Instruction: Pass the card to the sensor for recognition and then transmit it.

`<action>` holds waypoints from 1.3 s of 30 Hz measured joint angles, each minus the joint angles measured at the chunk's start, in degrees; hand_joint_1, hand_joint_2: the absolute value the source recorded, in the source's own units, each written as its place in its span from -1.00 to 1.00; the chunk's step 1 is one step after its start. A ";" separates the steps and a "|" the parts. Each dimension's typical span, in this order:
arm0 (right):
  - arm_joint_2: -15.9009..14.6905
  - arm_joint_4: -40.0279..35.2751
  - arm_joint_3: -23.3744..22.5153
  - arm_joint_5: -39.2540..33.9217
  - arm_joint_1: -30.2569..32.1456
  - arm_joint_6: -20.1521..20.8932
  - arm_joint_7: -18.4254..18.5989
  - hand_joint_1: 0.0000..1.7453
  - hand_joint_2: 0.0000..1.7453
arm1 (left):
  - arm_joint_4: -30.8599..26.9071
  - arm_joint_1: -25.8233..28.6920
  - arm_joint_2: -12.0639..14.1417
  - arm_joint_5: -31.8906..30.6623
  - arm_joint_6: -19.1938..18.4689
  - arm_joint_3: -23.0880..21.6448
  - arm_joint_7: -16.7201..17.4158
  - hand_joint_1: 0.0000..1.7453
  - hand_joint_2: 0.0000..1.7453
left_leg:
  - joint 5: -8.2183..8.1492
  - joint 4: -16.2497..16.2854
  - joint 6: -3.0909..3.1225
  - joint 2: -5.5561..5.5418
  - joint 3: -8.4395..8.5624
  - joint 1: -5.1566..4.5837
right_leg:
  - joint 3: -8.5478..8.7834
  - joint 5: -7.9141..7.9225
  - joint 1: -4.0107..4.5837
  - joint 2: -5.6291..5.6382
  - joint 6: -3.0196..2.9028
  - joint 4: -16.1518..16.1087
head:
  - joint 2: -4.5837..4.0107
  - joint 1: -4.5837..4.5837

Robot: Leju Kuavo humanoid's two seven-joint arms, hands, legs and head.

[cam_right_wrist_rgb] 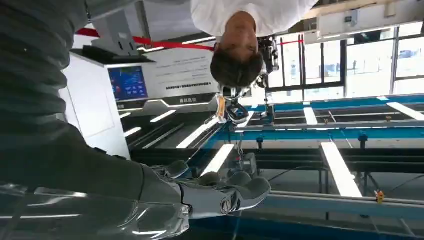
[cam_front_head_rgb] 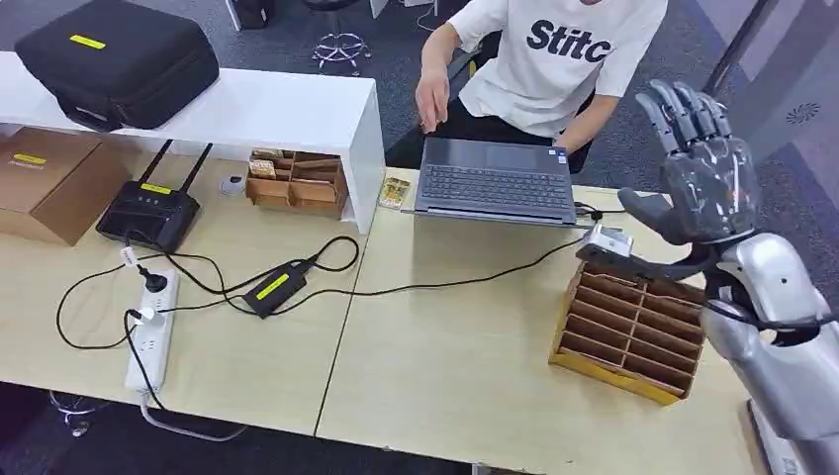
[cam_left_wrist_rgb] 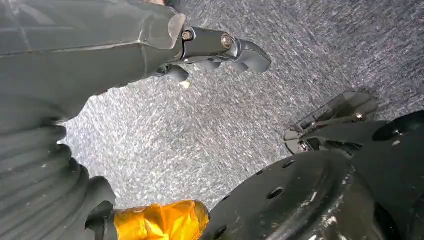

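Card was seen flat by laptop, long axis toward the person; right hand was raised, fingers apart and empty; left hand was open, empty.

Office/lab: laptop, router, desks.

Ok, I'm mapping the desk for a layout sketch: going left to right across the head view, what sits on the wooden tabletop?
Cardboard box → router → small wooden organizer → laptop → slotted wooden rack, with the right hand raised above it.
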 joint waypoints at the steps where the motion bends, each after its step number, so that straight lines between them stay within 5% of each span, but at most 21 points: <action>1: -0.15 -1.33 -1.77 0.00 3.41 -0.79 -0.59 -1.00 1.00 | 0.09 0.10 -0.09 0.20 0.11 0.26 -0.13 -1.00 1.00 | -0.04 0.00 0.00 0.00 0.00 -0.01 | 0.00 -0.02 0.00 0.01 0.00 0.00 | 0.00 -0.02; 5: -0.37 -5.77 -8.85 -0.13 14.80 -2.60 -2.77 -1.00 1.00 | 0.66 0.13 -0.28 0.92 0.63 0.85 -0.90 -1.00 1.00 | -0.14 0.00 -0.01 0.01 -0.04 -0.03 | -0.01 -0.11 -0.02 0.01 0.00 0.00 | 0.00 0.00; 9: -0.37 -8.00 -12.78 -0.11 19.75 -2.47 -3.69 -1.00 1.00 | 1.09 0.09 -0.33 0.98 0.94 1.16 -1.05 -1.00 1.00 | -0.20 -0.01 0.02 0.20 0.01 -0.04 | -0.03 -0.11 -0.04 0.16 0.00 0.00 | 0.00 -0.02; 23: -0.37 -9.98 -16.15 -0.15 22.74 -2.18 -3.98 -1.00 1.00 | 1.31 0.04 -0.35 1.16 1.05 1.77 -1.25 -1.00 1.00 | -0.21 -0.01 0.00 0.22 0.07 -0.04 | -0.02 -0.11 -0.04 0.20 0.00 0.00 | 0.00 -0.02; 28: -0.26 -11.99 -19.05 -2.30 28.40 -1.79 -5.53 -1.00 1.00 | 2.32 0.04 -0.46 2.08 1.46 2.12 -2.10 -1.00 1.00 | -0.28 -0.01 0.03 0.17 0.04 -0.05 | 0.00 -0.20 -0.05 0.14 0.03 0.00 | 0.00 -0.02; 33: 0.18 -12.26 -21.46 -3.48 31.85 0.55 -6.38 -1.00 1.00 | 3.67 -0.27 -0.55 2.80 1.88 2.25 -2.82 -1.00 1.00 | -0.33 -0.01 0.01 0.25 0.05 -0.05 | -0.01 -0.23 -0.06 0.23 0.05 0.00 | 0.00 0.00; 39: 1.60 -6.02 -20.14 -1.37 28.39 4.75 -5.83 -1.00 1.00 | 4.35 -1.23 -0.55 2.47 1.77 2.29 -2.93 -1.00 1.00 | -0.29 -0.03 0.00 0.30 0.08 -0.05 | 0.02 -0.20 -0.06 0.26 0.01 0.02 | 0.00 -0.02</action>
